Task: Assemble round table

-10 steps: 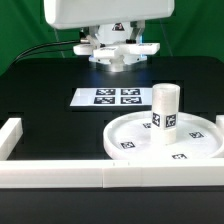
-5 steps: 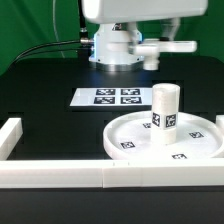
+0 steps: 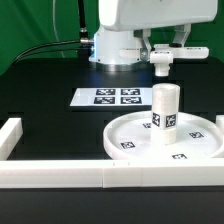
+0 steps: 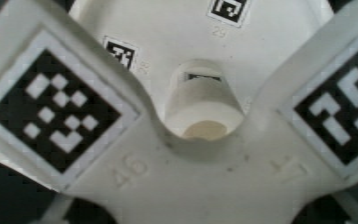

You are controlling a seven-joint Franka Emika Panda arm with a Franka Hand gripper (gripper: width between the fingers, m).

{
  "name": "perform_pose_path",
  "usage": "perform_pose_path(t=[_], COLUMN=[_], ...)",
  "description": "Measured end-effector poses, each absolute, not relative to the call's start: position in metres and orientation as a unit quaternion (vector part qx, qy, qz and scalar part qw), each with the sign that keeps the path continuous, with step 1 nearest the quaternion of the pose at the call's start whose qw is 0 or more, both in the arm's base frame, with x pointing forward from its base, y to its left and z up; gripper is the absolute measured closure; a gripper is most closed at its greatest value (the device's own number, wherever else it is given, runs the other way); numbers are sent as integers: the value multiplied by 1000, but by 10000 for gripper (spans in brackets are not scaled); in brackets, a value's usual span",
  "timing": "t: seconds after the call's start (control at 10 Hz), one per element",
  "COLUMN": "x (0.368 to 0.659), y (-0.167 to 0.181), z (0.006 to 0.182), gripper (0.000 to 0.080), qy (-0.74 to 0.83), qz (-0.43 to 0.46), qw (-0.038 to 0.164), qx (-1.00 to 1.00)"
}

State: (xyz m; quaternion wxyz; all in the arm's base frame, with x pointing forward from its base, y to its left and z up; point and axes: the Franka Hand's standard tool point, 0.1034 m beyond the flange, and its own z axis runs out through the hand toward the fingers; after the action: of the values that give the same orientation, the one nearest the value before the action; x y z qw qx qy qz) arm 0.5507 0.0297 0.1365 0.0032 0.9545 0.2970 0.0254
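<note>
The large rimmed disc (image 3: pixel 128 138) lies on the black table at the exterior view's right. The thick short cylinder (image 3: pixel 165 106) stands upright on the disc's centre. The flat cross-shaped piece (image 3: pixel 170 53) hangs in the air just above the cylinder's top, apart from it. My gripper (image 3: pixel 152 42) holds the piece, and the fingers show below the arm's white body. In the wrist view the cross-shaped piece (image 4: pixel 194 150) fills the picture, with tagged arms on both sides and the standing cylinder seen beyond it in the middle. Parts of my fingers show at the bottom corners there.
The marker board (image 3: pixel 117 97) lies flat behind the disc. A long white wall bar (image 3: pixel 90 178) runs along the table's front, and another (image 3: pixel 10 135) stands at the exterior view's left. The arm's base (image 3: pixel 118 48) stands at the back.
The arm has swung toward the exterior view's right with the cross-shaped piece in it. The piece now hangs over the cylinder. Disc and cylinder have not moved.
</note>
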Motion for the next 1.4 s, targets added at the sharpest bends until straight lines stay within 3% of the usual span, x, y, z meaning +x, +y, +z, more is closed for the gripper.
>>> perform_pose_path(t=[1.4], x=[554], y=[36], z=[106], gripper=[351], qy=[335], qz=[12], qw=[-1], qx=[942])
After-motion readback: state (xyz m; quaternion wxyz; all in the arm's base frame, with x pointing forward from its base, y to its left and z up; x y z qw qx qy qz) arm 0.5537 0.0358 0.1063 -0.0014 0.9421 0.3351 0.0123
